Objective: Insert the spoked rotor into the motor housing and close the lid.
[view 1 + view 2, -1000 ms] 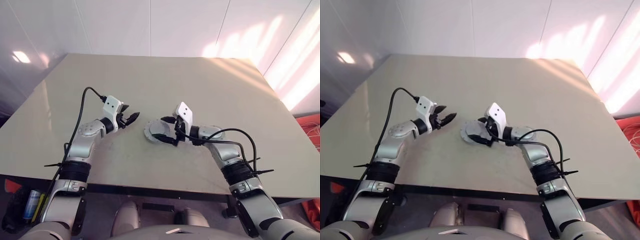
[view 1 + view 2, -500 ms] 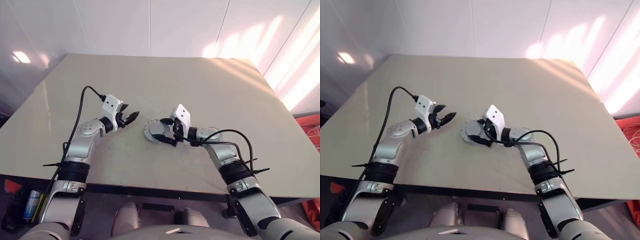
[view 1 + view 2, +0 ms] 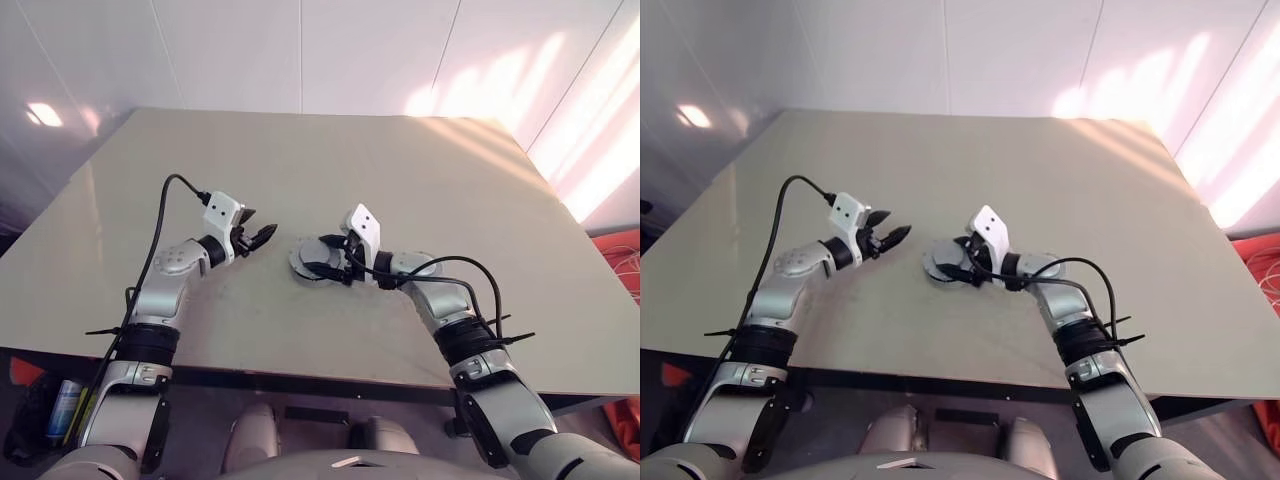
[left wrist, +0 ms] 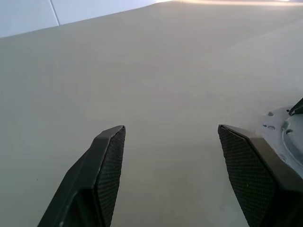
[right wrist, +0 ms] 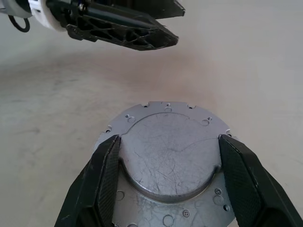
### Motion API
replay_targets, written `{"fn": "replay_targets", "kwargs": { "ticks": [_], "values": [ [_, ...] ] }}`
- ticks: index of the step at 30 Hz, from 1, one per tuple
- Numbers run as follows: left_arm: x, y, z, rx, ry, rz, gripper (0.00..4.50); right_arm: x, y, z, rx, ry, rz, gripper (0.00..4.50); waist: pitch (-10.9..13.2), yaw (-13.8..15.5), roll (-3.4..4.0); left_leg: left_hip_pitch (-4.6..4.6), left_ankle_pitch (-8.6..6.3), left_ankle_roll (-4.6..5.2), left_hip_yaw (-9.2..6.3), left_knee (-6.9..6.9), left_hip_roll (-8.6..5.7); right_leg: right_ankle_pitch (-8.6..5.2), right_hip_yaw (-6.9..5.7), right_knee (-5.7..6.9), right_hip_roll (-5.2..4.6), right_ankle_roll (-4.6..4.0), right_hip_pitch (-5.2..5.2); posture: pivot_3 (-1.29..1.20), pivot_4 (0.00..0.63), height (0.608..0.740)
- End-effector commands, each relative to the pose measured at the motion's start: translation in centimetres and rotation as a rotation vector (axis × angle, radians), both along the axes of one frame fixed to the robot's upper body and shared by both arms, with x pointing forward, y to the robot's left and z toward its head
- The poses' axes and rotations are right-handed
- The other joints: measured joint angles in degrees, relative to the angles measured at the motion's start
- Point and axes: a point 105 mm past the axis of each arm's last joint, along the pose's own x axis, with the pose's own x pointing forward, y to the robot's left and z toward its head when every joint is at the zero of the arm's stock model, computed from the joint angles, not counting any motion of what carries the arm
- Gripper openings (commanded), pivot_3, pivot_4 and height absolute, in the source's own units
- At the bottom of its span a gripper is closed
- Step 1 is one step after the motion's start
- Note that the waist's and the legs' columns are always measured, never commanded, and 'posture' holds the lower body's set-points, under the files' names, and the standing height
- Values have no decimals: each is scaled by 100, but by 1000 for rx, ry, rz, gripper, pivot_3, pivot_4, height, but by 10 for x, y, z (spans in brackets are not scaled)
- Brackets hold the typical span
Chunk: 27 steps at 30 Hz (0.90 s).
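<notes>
Left eye view: I see the lid on the surface, left hand released just beside it. Right wrist view: my right hand grasps the lid at opposite edges.

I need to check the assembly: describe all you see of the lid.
The lid is a round, flat, light grey metal disc with fine scratches, lying face up on the motor housing's flange, which shows small holes around it. It rests on the table. The right gripper straddles it, one black finger at each side of its rim.
</notes>
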Motion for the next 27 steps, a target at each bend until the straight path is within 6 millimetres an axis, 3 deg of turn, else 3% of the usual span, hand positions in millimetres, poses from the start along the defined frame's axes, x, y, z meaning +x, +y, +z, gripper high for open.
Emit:
{"fn": "replay_targets", "kwargs": {
  "ticks": [1, 16, 27],
  "values": [
    [3, 5, 12, -7, -52, 7, 3337, 7, 0, 15, 12, -51, -8, 3162, 0, 1, 0, -1, 0, 0, 0, 0, 0, 0, 0, -1, 0, 0, -2, 0, 0, 740],
    [2, 3, 15, -4, -57, 3, 3337, -6, -13, -14, -51, 41, 26, 3162, 0, 9, 0, -2, -1, 1, 0, -1, 0, 0, 0, -3, 0, 0, 0, 0, 0, 740],
    [0, 2, 20, 0, -60, 0, 3337, 4, -6, -9, -42, 11, -19, 3162, 0, -1, 0, 10, -1, 1, 0, -1, 0, 0, 0, -3, 0, 0, 9, 0, 0, 740]
  ]
}}
